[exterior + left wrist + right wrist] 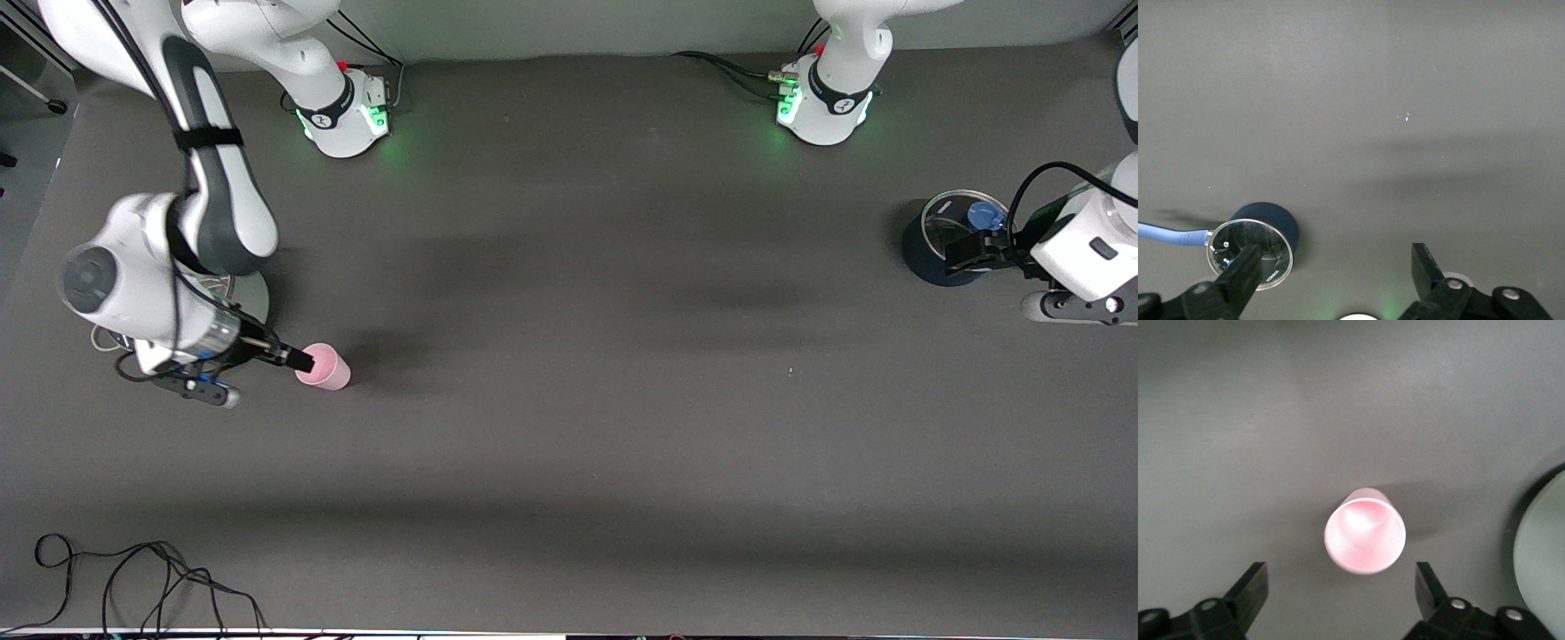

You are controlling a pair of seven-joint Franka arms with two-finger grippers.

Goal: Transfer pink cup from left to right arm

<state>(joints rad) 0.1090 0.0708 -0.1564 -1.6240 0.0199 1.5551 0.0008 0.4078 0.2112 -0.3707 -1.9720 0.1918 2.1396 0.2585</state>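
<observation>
So the pink cup (324, 366) is standing upright on the table (587, 356), mouth up, down at the right arm's end. The right gripper (300, 360) is well above it. In the right wrist view the cup (1365, 540) sits between the two black fingers (1253, 590), which are spread wide with nothing clamped, gaps showing on both sides.

The left gripper (965, 253) is way off at the left arm's end, hanging over a dark blue pot with a glass lid (947, 238). Its fingers (1245, 273) are spread apart too, nothing in them.

Honestly this scene fits two readings: the right gripper about to go down to a cup that's sitting there, or just having let go of it after setting it down. Can't tell which from one moment.

If it's a grasp, my take: keep the cup centred between the fingers so both touch at once. It looks light and tapered, so one finger landing early would probably just shove or tip it. Squeeze gently too, since a thin wall like that may flex.

Surface is a plain dark grey mat, flat, looks fairly grippy. A black cable (133, 578) lies loose at the table edge nearest the front camera, well apart from everything. Both arm bases glow green along the wall end.
</observation>
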